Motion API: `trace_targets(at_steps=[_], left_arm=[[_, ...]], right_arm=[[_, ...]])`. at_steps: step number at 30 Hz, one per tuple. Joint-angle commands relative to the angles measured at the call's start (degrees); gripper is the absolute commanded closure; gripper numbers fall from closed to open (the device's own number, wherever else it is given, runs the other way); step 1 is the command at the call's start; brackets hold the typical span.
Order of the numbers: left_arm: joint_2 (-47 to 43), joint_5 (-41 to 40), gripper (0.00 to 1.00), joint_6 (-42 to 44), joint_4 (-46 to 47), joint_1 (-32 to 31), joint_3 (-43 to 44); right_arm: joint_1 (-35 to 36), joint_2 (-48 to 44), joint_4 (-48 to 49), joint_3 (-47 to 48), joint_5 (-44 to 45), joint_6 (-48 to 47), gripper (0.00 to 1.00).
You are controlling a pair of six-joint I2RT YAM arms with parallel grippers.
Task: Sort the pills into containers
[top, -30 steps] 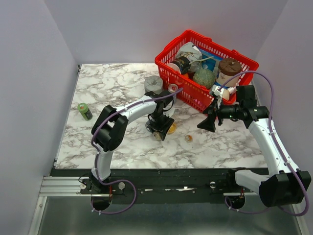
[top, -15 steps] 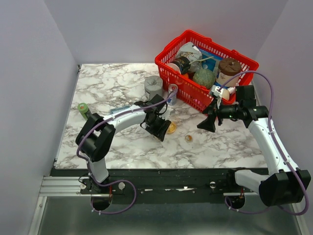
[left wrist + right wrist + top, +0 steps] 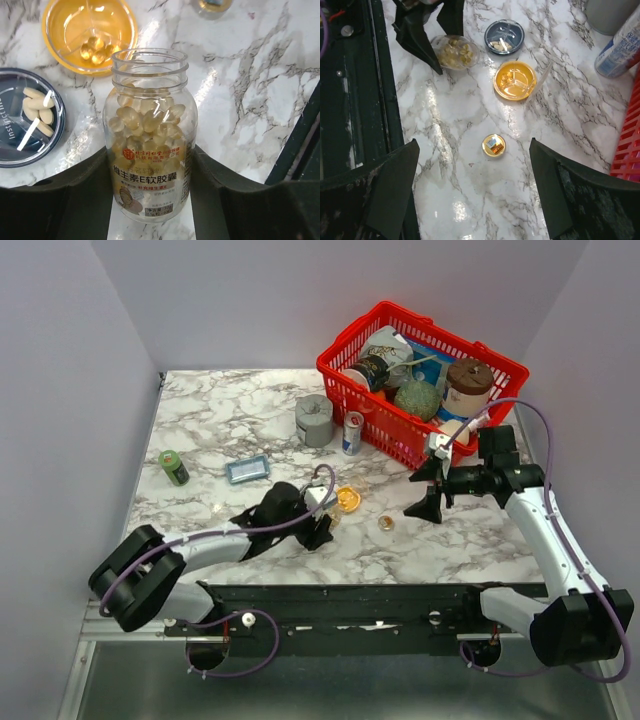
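1. Marble table (image 3: 200,410): orange dish (image 3: 89,30) and dark dish (image 3: 27,117) side by side, centre, holding pills (image 3: 95,47).
2. Left claw (image 3: 150,160) clamped on open pill bottle (image 3: 149,125) beside the dishes.
3. Right claw (image 3: 470,185) apart, empty, to their right.

Left tool (image 3: 149,165) clamps a pill bottle (image 3: 150,125); right tool (image 3: 473,145) hovers spread.
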Motion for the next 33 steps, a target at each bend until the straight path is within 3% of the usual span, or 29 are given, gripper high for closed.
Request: trace_targets(at_steps=[1,4,8,10,11,15,19,22,24,28,33], left_arm=[[-7.3,1.22,1.0,4.57,42.42,-2.86,-13.99],[-11.24,-0.89,1.0,6.23,46.8,-7.42,-15.79],[-20.2,-6.25,1.0,7.83,53.64,-14.11,-19.47],[-23.82,-6.61,1.0,5.47,63.0,-14.39,-24.02],[-24.61,-6.44,1.0,4.75,65.94,-14.56,-25.35],[-29.61,-7.49,1.0,4.04,69.92,-15.62,-28.7],[-33.31,-7.06,1.0,3.35,71.77,-15.71,-30.9],[-39.02,-9.76,1.0,4.74,64.07,-15.71,-32.74],[-43.05,-10.21,1.0,4.4,63.95,-15.62,-35.12],[-51.58,-11.09,1.0,5.09,47.3,-15.71,-34.6],[-60.02,-12.85,1.0,5.36,37.51,-15.62,-35.74]], right_arm=[[-0.07,-3.86,-1.46,-2.72,-3.65,-13.56,0.0],[-0.07,-6.15,0.39,-5.63,-5.04,-22.52,0.0],[0.36,2.53,-21.81,1.22,-9.36,-54.99,0.0],[0.98,5.96,-27.65,2.8,-7.88,-59.54,0.0],[1.59,6.33,-27.04,2.64,-6.91,-58.51,0.0],[6.24,5.02,-9.58,-2.01,3.62,-46.93,0.0],[10.82,5.71,-2.7,-3.08,11.99,-41.11,0.0],[13.19,9.4,-2.43,-1.5,14.45,-39.26,0.0],[15.04,11.76,-0.16,-1.84,16.56,-38.2,0.0],[18.12,16.42,2.93,-2.38,24.11,-36.97,0.02],[20.23,22.76,2.41,0.08,27.99,-35.82,0.11]])
